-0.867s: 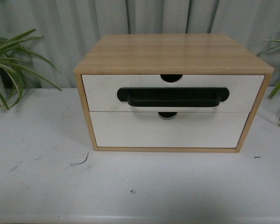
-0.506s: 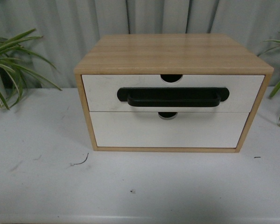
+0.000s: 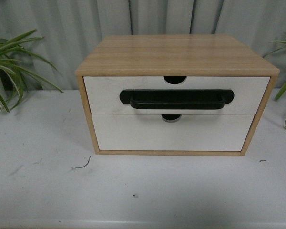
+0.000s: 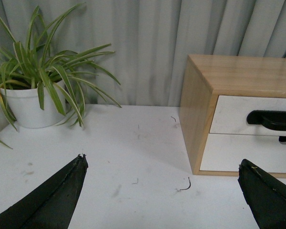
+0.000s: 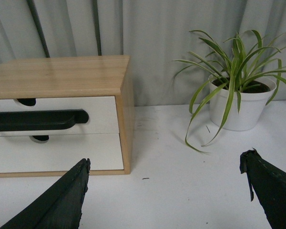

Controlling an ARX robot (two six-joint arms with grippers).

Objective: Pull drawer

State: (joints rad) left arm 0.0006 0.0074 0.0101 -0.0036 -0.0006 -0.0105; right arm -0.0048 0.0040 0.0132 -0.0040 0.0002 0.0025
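Jaws on both arms stand spread wide and grip nothing: the left jaws show two black fingers point(image 4: 52, 200) above the bare white worktop point(image 3: 47, 191), to the left of the cabinet point(image 3: 176, 52) and nearer than it, and the right jaws show their fingers point(image 5: 57, 200) above the worktop off the cabinet's right corner. Neither arm appears in the front view. At far left a left plant point(image 4: 43, 76) with long striped leaves sits in a white pot point(image 4: 31, 107) against the grey pleated curtain point(image 3: 62, 24). A small dark curl of wire point(image 3: 82, 166) lies on the worktop just near the cabinet's left corner. The wooden cabinet stands in the middle, touching the worktop, well apart from both pairs of jaws. The drawer point(image 3: 105, 95) is its upper compartment, shut, with the white front level with the wooden frame; a long black handle point(image 3: 176, 99) runs across its middle and a half-round notch point(image 3: 175, 79) cuts its top edge. Directly below sits the lower drawer point(image 3: 171, 136), plain white, also shut. At far right a right plant point(image 5: 233, 62) stands in its own white pot point(image 5: 243, 112) by the curtain.
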